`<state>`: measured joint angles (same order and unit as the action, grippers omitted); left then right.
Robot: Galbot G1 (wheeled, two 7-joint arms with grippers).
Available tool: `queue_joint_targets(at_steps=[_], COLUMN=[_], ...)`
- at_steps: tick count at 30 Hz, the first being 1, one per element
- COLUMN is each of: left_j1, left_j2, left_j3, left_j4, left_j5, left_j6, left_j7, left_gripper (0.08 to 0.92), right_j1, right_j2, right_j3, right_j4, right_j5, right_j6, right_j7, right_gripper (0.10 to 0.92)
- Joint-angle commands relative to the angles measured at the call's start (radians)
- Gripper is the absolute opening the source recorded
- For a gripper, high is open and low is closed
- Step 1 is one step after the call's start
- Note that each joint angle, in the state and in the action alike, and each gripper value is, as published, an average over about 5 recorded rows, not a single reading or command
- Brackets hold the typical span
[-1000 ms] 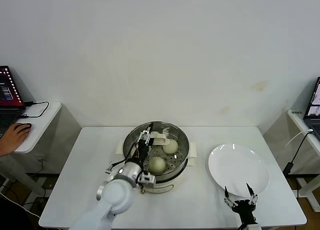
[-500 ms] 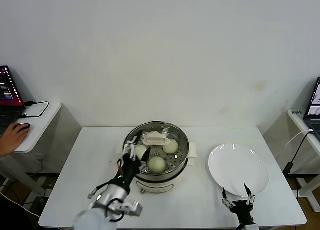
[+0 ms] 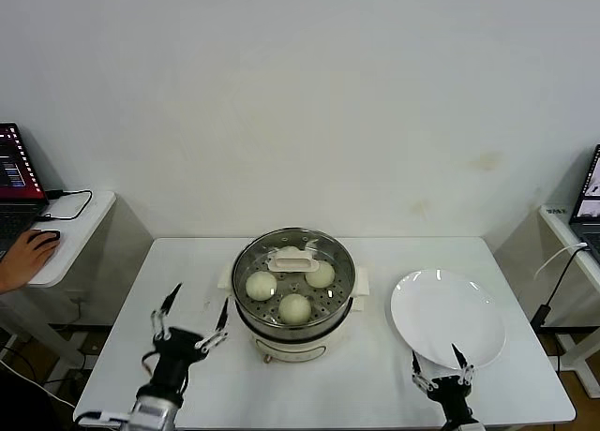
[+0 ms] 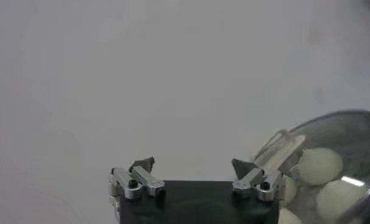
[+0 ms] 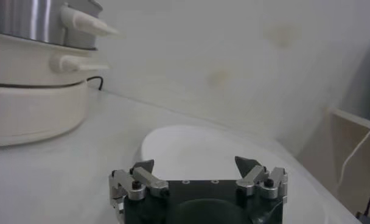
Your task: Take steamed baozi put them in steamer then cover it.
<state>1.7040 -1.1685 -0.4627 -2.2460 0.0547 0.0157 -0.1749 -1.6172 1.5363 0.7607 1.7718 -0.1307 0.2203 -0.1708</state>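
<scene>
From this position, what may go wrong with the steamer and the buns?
1. Only three baozi show in the steamer; a fourth may be hidden under the lid's handle or missing.
2. The glass lid may sit off-centre, so the cover may not seal.
2. The open left gripper is near the steamer and might bump it.

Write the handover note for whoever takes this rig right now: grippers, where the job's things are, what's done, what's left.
Left gripper: jaws open, empty, above the table on the left side of the steamer.
Right gripper: jaws open, empty, parked by the near edge of the plate.
Baozi: three baozi show through the glass lid, sitting on the perforated tray.
Done: the plate is empty and the lid sits on the steamer.
Left: apparently nothing but checking the lid is seated; both arms look clear to retract.
</scene>
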Motion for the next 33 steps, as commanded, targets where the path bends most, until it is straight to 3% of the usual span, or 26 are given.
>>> queue_joint_targets(at_steps=[1,12,33], left_j1=[0.196,0.211,0.250], left_j2=[-0.044,-0.035,-0.017], left_j3=[-0.033,-0.032,-0.043], left_j4=[0.201,0.222,0.191], left_j5=[-0.436,-0.483,-0.429], left_j6=[-0.249,-0.270,-0.235], left_j7=[-0.051,0.020,0.061], left_gripper=[0.823,0.823,0.823], right_j1=[-0.064,-0.166,-0.234], right_j2=[-0.050,-0.079,-0.092], right_j3=[-0.066,-0.122,-0.158], right_j4=[0.069,0.167,0.217], right_j5=[0.107,0.159,0.165], right_j6=[-0.007,-0.023,-0.069], right_j7=[-0.009,-0.026,-0.027], right_gripper=[0.823,0.823,0.823])
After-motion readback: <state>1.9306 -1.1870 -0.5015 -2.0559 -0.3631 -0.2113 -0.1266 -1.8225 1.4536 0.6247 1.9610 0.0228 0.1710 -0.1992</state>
